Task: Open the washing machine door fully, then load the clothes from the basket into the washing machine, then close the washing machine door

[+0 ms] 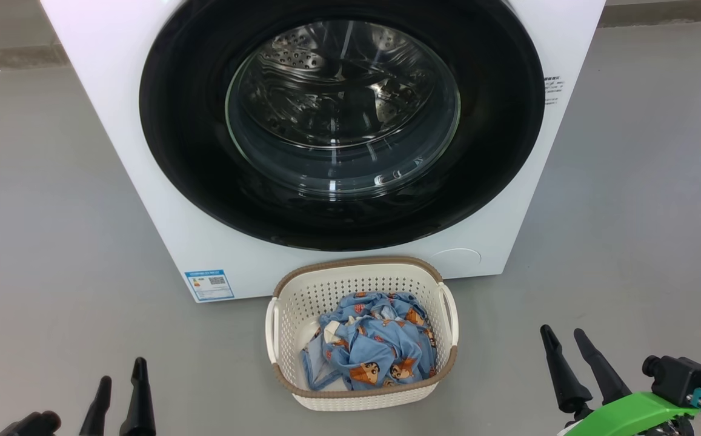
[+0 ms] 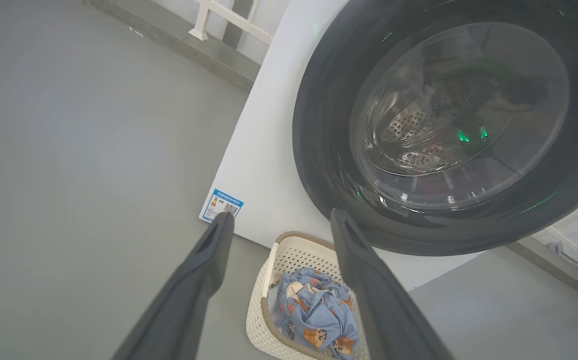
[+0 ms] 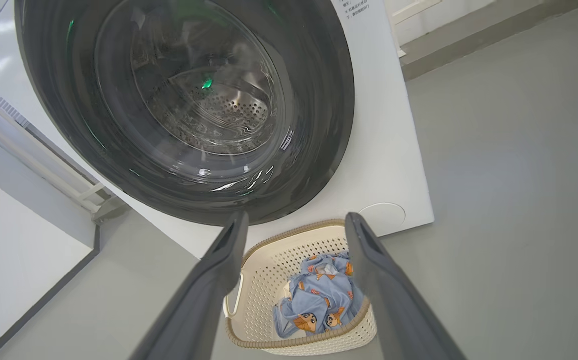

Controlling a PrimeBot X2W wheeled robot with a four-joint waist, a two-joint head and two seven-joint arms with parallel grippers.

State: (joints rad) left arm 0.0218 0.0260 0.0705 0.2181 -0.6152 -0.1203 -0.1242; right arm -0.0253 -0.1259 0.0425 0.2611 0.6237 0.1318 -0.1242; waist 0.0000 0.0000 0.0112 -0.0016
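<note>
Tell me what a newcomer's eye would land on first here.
First, the big round washing machine door, glossy black rim around bulging glass, shut on the white washing machine at the top middle of the head view. Just in front of it on the grey floor stands the basket, with the clothes, light blue with cartoon figures, bundled inside. The left gripper and right gripper sit open at the lower corners, holding nothing.

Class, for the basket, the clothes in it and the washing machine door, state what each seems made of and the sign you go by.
The basket: probably moulded plastic, matt cream, given its regular holes; the brown rim looks braided. The clothes: soft printed fabric, crumpled into folds. The washing machine door: glossy black rim, perhaps plastic, around clear glass catching reflections.
</note>
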